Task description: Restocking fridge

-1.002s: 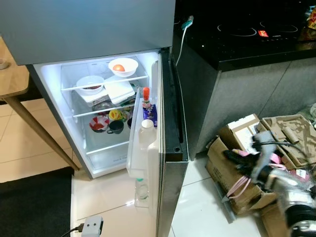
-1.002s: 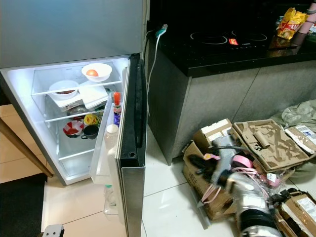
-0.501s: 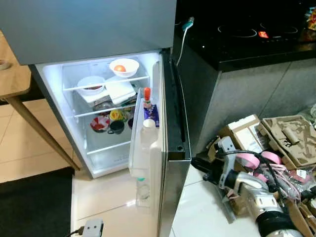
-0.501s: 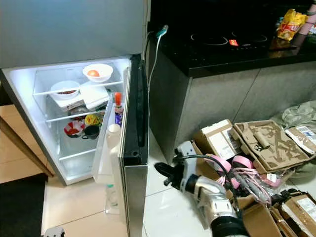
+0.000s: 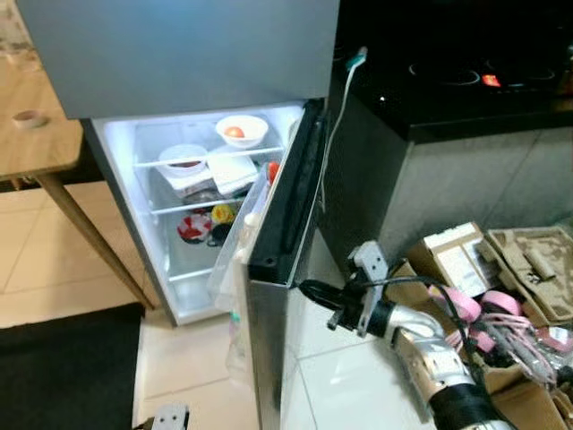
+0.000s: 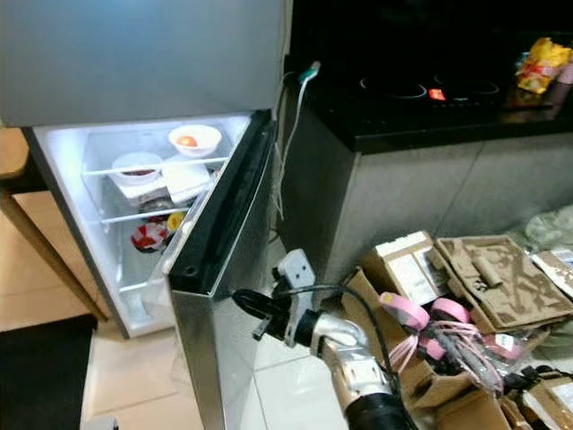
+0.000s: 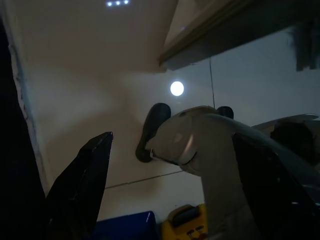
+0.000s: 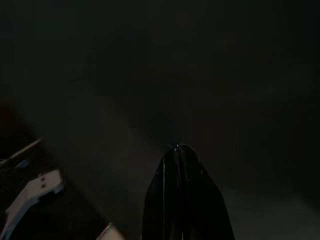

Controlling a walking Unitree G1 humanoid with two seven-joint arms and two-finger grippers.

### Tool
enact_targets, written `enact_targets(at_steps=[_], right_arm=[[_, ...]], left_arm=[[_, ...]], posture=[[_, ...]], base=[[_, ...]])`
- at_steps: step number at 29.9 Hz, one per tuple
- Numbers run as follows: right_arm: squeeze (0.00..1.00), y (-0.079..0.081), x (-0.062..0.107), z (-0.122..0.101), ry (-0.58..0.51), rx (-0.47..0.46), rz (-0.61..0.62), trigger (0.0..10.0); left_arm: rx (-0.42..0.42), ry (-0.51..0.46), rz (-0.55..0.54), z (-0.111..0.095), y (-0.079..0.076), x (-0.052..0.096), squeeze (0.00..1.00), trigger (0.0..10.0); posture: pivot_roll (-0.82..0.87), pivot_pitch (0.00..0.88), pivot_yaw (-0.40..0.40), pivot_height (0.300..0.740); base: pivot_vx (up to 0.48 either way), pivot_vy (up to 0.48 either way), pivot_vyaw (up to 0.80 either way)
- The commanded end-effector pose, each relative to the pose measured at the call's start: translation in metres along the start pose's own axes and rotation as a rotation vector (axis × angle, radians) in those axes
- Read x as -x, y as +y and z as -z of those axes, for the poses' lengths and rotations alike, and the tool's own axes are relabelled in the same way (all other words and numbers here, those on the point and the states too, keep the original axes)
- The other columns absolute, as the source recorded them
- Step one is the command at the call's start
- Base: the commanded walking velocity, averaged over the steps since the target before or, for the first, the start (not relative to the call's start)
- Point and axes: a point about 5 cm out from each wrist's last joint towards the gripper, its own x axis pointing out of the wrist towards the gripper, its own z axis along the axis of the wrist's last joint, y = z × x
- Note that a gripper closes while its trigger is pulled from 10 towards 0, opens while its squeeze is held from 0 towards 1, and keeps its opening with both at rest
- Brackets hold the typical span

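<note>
The fridge (image 5: 179, 54) has its lower compartment lit, with its door (image 6: 208, 340) standing about half closed. My right gripper (image 5: 305, 289) is shut, and its fingertips rest against the door's outer steel face near the top edge. On the shelves sit a white bowl holding a tomato (image 5: 241, 131), another bowl (image 5: 183, 159) and a white box (image 5: 231, 168). Bottles stand in the door rack (image 5: 240, 246). My left gripper (image 7: 175, 200) hangs in the shade with its fingers (image 7: 80, 185) open.
A wooden table (image 5: 36, 143) stands left of the fridge, with a black mat (image 5: 63, 358) on the floor below it. Cardboard boxes (image 5: 457, 260) and pink tape rolls (image 5: 467, 305) crowd the floor at right, under a dark counter (image 5: 448, 98). A power strip (image 5: 166, 417) lies nearby.
My right arm swung left from the cardboard boxes to the fridge door. The door has swung from wide open to about half closed. The camera also shifted.
</note>
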Motion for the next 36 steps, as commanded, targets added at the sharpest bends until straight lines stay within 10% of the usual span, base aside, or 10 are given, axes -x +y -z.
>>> enact_targets(at_steps=[1, 36], right_arm=[[0.0, 0.002, -0.002, -0.003, 0.001, 0.028, 0.002, 10.0], [0.0, -0.015, -0.016, -0.021, -0.018, 0.088, 0.146, 10.0]], left_arm=[[-0.001, 0.018, -0.008, 0.001, 0.005, 0.002, 0.0, 10.0], [0.027, 0.02, -0.038, 0.0, 0.016, 0.006, 0.0, 10.0]], posture=[[0.0, 0.0, -0.071, 0.74], [0.01, 0.0, -0.084, 0.74]], base=[[0.0, 0.0, 0.76], [0.0, 0.0, 0.76]])
